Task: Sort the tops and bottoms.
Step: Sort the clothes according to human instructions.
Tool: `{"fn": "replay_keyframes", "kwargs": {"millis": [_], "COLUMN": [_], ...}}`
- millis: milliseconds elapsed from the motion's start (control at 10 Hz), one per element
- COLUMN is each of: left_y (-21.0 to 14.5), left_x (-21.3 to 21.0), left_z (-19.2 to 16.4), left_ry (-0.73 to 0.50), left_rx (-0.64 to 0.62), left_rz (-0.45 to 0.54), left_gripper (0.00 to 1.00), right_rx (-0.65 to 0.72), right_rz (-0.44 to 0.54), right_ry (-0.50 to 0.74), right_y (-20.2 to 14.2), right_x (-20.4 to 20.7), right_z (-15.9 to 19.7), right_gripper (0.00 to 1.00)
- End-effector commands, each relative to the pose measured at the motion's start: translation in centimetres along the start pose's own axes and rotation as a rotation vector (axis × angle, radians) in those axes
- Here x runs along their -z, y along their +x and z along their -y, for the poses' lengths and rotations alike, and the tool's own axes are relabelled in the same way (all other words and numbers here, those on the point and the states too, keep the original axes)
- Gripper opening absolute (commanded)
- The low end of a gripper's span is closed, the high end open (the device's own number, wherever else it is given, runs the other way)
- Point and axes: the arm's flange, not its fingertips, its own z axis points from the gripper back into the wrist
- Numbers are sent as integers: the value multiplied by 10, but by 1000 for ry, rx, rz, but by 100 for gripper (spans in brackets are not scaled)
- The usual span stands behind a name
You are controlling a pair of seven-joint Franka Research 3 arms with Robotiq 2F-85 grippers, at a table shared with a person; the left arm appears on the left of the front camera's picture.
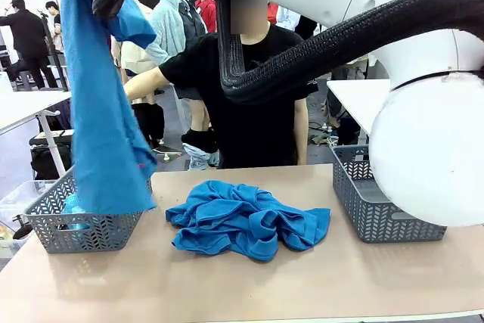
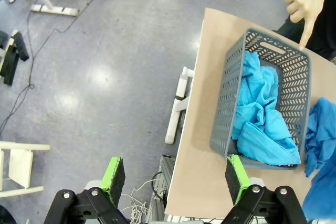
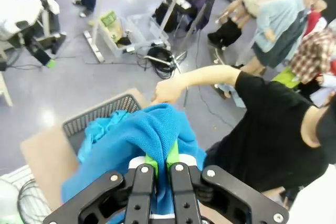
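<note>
A long bright blue top (image 1: 106, 134) hangs from the picture's top left down in front of the grey left basket (image 1: 83, 232). My right gripper (image 3: 161, 161) is shut on the bunched upper end of this top (image 3: 152, 127), high above that basket (image 3: 92, 119). My left gripper (image 2: 174, 174) stands open with nothing between its green pads (image 2: 113, 174), above the table's edge beside the basket (image 2: 226, 93), which holds crumpled blue cloth (image 2: 260, 114). A heap of blue clothes (image 1: 242, 221) lies on the middle of the table.
A person in a black shirt (image 1: 249, 96) stands at the far side, one hand (image 2: 304, 3) pointing a finger at the left basket's far rim. A second grey basket (image 1: 363, 209) stands at the right, partly behind my right arm's white joint (image 1: 431, 156).
</note>
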Motion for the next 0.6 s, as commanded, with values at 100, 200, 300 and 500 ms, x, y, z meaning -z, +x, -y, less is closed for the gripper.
{"fn": "replay_keyframes", "kwargs": {"millis": [100,200,300,500], "left_y": [1,1,1,1], "left_x": [-1,-1,-1,-1], "left_z": [1,1,1,1], "left_ry": [-2,-2,-2,-2], "left_rx": [2,2,2,2], "left_rz": [4,4,4,4], "left_gripper": [100,100,100,100], "right_rx": [-7,-7,-7,-7], "right_rz": [-21,-21,-21,-21], "right_ry": [2,2,2,2], "right_y": [-1,-1,-1,-1], "right_x": [-3,-3,-3,-3], "right_z": [1,1,1,1], "right_gripper": [0,0,0,0]}}
